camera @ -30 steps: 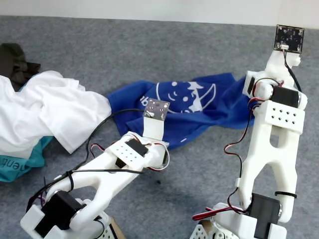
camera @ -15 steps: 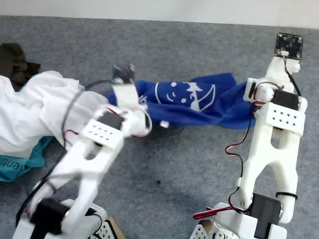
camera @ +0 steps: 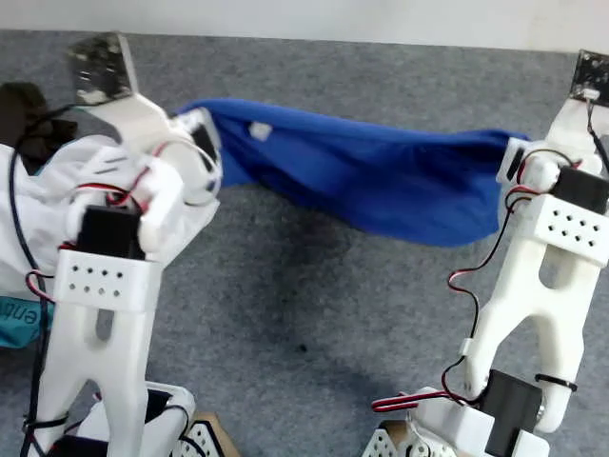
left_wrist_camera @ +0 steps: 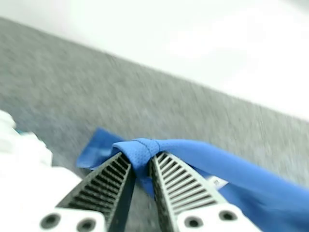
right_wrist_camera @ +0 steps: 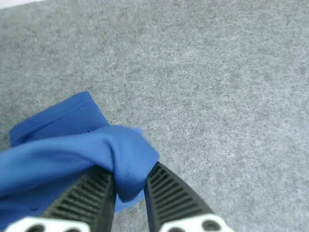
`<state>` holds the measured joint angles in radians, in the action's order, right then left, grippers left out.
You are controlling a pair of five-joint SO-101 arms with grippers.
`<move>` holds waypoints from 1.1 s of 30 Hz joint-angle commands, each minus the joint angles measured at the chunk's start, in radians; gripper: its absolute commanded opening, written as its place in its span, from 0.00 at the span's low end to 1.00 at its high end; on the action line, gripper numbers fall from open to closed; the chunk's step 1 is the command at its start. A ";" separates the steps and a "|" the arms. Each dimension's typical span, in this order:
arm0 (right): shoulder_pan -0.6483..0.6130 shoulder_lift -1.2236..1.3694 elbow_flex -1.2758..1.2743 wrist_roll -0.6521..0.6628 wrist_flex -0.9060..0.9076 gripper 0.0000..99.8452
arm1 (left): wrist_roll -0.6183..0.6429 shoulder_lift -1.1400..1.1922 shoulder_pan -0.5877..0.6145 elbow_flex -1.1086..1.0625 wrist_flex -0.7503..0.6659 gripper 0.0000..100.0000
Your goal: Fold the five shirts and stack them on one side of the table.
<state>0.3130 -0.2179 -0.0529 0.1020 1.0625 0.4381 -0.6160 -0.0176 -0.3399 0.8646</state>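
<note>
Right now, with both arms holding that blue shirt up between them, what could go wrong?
1. The left gripper pinches just a small bunched edge of the blue shirt; more pull could slip it free.
2. The shirt sags between it and the right gripper, so it may land creased when lowered.
3. The left arm stands over the white shirt and might drag it along.

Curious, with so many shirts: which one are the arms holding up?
The blue shirt, pinched by the left gripper and right gripper; the white shirt and teal shirt lie heaped aside.
</note>
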 commanded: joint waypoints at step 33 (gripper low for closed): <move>-0.165 0.104 0.529 -0.015 0.222 0.01 | 0.005 0.472 -0.012 0.516 -0.080 0.01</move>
<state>0.1734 -0.1442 0.4703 0.0959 1.3894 0.4381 -0.2493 -0.0100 0.0468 0.8339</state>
